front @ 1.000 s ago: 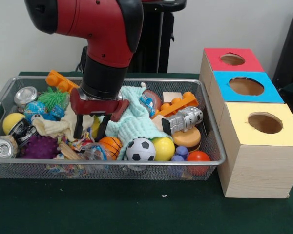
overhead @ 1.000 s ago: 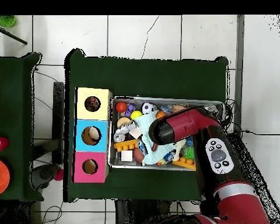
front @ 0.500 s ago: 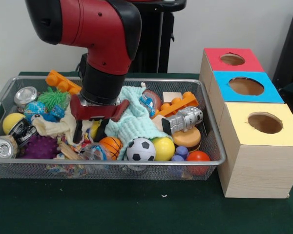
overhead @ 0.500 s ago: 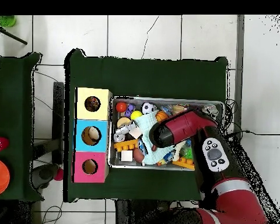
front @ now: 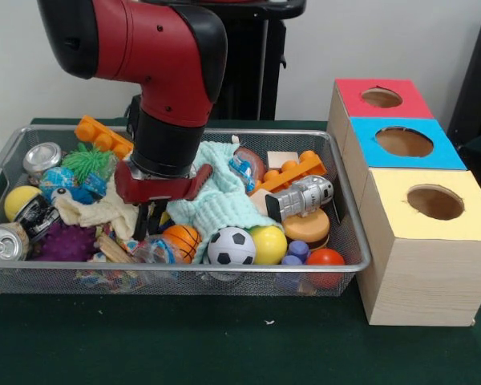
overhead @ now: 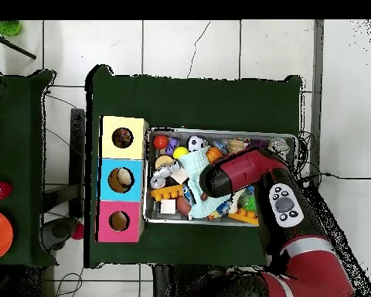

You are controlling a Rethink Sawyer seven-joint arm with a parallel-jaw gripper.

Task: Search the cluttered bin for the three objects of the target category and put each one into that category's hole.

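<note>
My gripper (front: 150, 228) is down in the wire bin (front: 361, 258), left of centre, between a cream cloth (front: 96, 210) and a mint cloth (front: 216, 200). Its fingers stand close together, shut, just beside a small basketball (front: 180, 238). Whatever lies between the tips is hidden. A soccer ball (front: 231, 246), a yellow ball (front: 268, 245) and a red ball (front: 326, 258) lie along the bin's near side. In the overhead view the red arm (overhead: 235, 174) covers the gripper.
Right of the bin stand three boxes with round holes: red (front: 382, 98), blue (front: 405, 143) and yellow (front: 435, 202). The bin also holds a silver toy robot (front: 301, 196), an orange brick (front: 293, 171), two cans (front: 4, 241) and a purple spiky ball (front: 64, 241).
The fingers, spread wide a second ago with a yellow thing between them, have come together. The gripper has sunk slightly deeper into the clutter.
</note>
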